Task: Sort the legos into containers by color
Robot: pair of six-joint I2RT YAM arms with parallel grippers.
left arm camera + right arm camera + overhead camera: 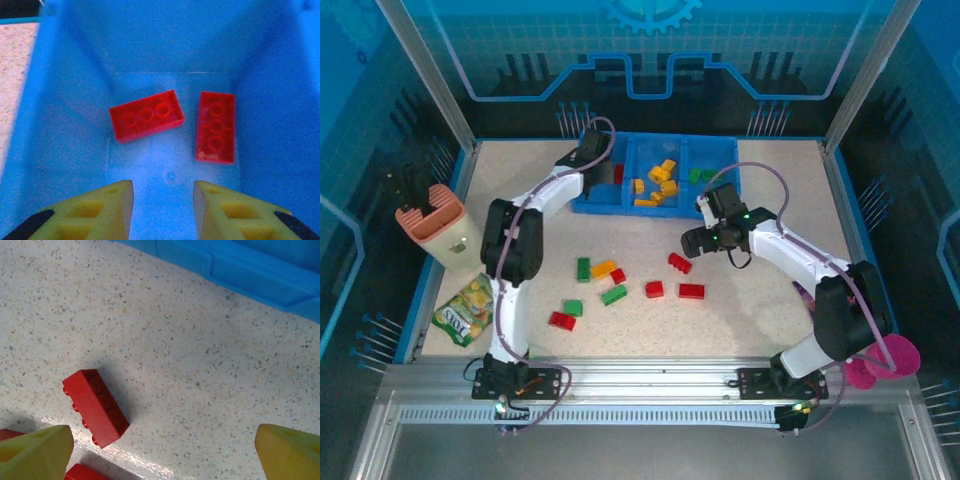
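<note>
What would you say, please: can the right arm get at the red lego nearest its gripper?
Probably yes. The right gripper is open over the table, and nothing covers the red lego. It lies off toward one finger, with another red brick close by, so a small shift seems needed.

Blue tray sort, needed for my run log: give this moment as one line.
left gripper open over tray left compartment | two red legos inside | right gripper open above table by loose red lego | some other legos unsorted

Left arm (545,190) stretched over blue tray (620,208), right arm (790,250) near scattered red, green, orange legos (691,291) on table (740,320)
</note>
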